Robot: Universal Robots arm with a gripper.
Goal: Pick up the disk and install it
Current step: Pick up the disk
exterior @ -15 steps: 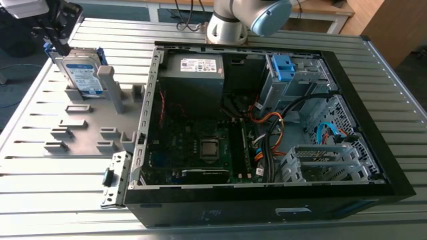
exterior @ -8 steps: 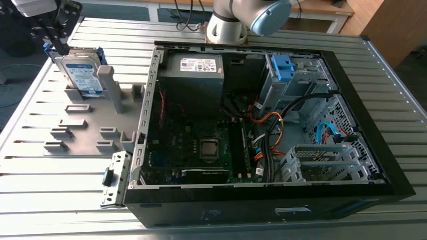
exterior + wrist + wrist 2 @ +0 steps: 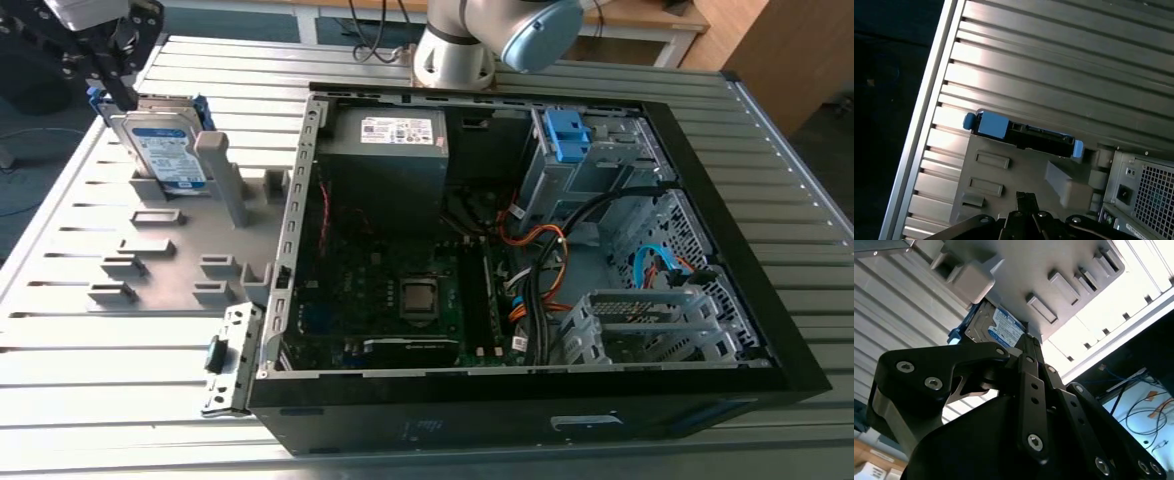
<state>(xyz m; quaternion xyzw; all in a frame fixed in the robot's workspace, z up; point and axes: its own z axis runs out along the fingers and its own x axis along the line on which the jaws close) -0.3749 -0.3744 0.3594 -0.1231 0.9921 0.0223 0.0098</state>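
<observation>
The disk [image 3: 163, 148] stands on edge in a slot of the grey holder plate [image 3: 167, 255] at the exterior view's left. It is silver with a white-and-blue label and a blue carrier bracket. My gripper [image 3: 118, 92] hangs just above the disk's top, on its labelled side, shut with nothing in it. In the first wrist view the disk's top edge [image 3: 1024, 134] with its blue bracket ends lies a short way beyond the gripper [image 3: 1025, 196]. In the second wrist view the gripper [image 3: 1025, 342] points at the labelled face of the disk [image 3: 999, 329].
An open computer case [image 3: 287, 230] lies to the right of the holder plate, with a grey power supply [image 3: 387, 150], a motherboard [image 3: 400, 300], cables and a drive cage with a blue latch [image 3: 567, 135]. The arm's base [image 3: 454, 55] stands behind the case. Everything rests on a ribbed metal table [image 3: 80, 380].
</observation>
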